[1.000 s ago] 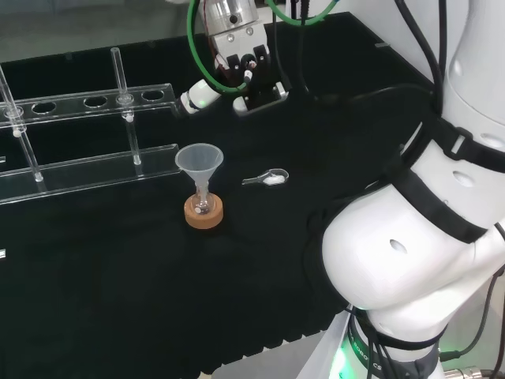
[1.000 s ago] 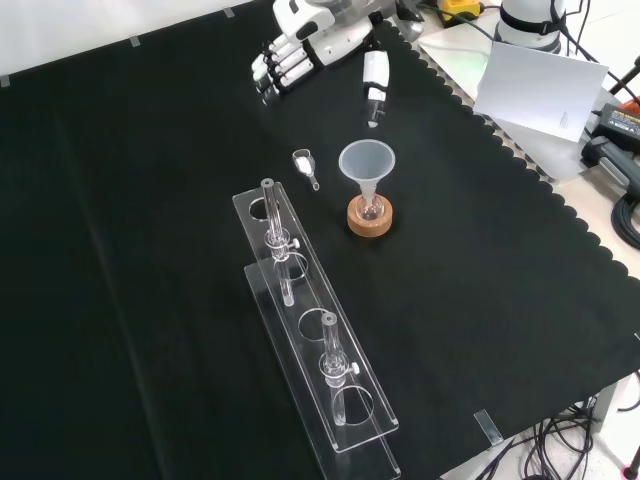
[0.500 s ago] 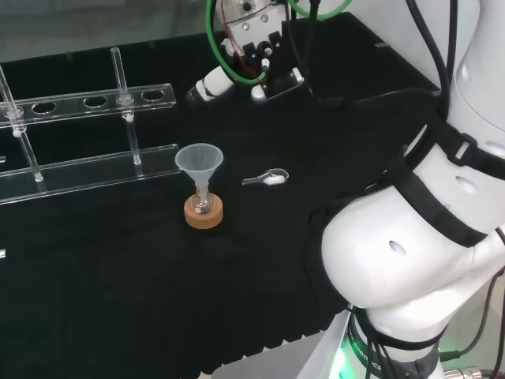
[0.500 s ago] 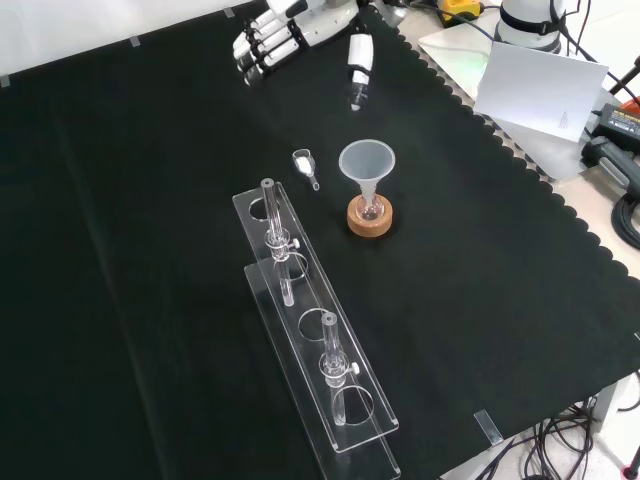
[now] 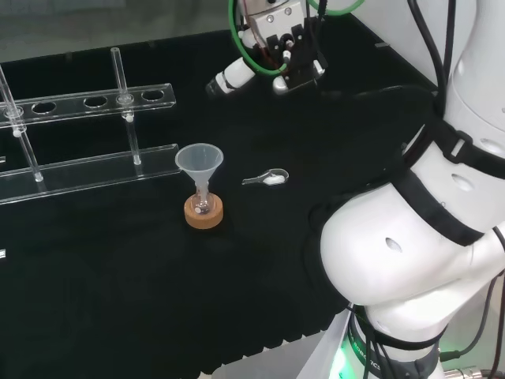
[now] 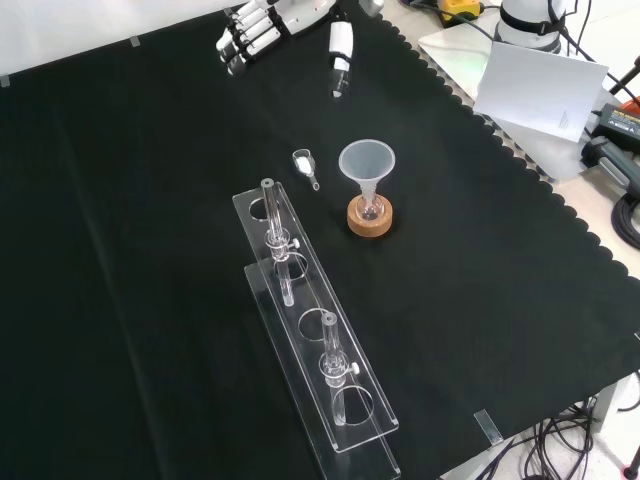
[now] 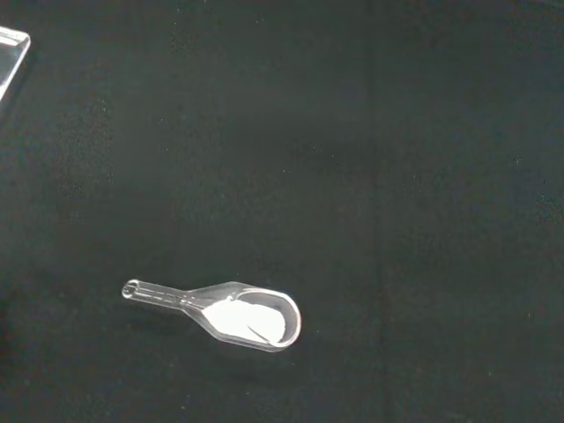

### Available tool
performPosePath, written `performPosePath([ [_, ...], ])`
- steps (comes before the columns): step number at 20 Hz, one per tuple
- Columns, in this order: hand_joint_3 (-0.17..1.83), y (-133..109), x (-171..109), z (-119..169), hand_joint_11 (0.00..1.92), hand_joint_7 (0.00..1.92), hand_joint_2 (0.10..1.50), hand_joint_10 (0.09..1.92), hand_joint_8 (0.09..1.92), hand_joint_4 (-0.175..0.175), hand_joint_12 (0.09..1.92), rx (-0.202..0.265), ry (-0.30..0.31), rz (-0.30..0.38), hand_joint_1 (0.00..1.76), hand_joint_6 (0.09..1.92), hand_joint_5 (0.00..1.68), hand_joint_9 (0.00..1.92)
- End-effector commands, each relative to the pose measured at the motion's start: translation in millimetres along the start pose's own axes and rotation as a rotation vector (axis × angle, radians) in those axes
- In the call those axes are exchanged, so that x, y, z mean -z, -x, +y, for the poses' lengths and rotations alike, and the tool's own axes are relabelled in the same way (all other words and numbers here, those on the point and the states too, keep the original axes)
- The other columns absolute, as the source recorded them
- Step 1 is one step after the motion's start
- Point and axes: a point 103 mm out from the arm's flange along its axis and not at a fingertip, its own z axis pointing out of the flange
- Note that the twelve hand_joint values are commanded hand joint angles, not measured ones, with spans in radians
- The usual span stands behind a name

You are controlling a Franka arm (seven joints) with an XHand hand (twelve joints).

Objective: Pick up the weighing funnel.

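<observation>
No text, label or number seems legible on any surface.

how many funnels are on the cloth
2. The funnel stands mouth up in a small flask on a cork ring; the weighing funnel lies on the cloth just left of it in the front view. Other clear pieces could go unseen.

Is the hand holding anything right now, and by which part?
Nothing. The hand is open above the cloth; the weighing funnel lies on the cloth, untouched.
</observation>
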Motion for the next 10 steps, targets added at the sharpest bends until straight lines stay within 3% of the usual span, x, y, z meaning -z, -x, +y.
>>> performPosePath([
  [1,0.01,15,-26,8,0.00,0.00,0.68,0.09,0.09,0.039,0.62,0.112,-0.010,-0.024,0.21,0.09,0.00,0.00],
  [5,0.01,24,-45,8,0.00,0.00,0.68,0.09,0.09,0.037,0.64,0.090,-0.033,-0.011,0.22,0.09,0.00,0.00],
  [10,0.01,34,-56,6,0.00,0.00,0.68,0.09,0.09,0.040,0.67,-0.010,-0.028,0.051,0.26,0.09,0.00,0.00],
])
